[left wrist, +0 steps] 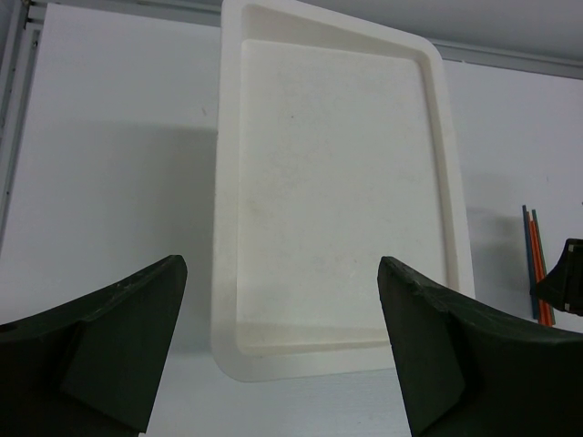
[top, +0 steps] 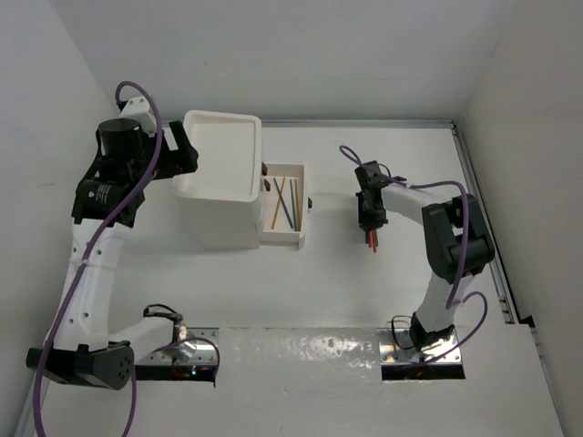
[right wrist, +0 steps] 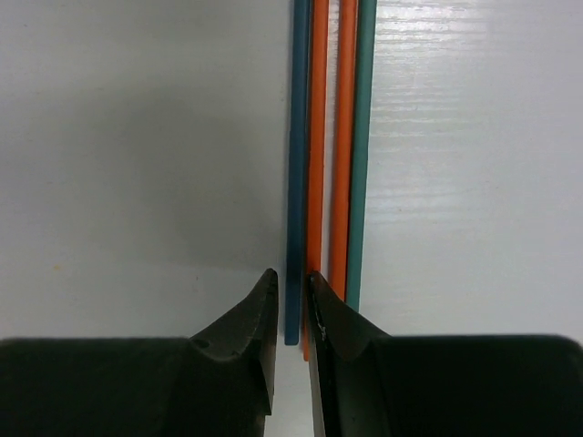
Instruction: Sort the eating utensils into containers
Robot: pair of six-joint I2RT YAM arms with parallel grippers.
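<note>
The white drawer unit stands at the left, its tray-like top bare. One drawer is pulled out to the right and holds several orange, teal and blue sticks; other sticks, by my right gripper, show in the left wrist view. My left gripper is open and empty, just above the tray's left side. My right gripper is down at the table right of the drawer. In the right wrist view a blue stick, two orange sticks and a teal stick lie side by side. The right gripper pinches the blue stick's near end.
Dark-brown knobs of closed drawers show beside the open drawer, whose own knob faces the right arm. White walls enclose the table at the back and both sides. The arm bases sit at the near edge.
</note>
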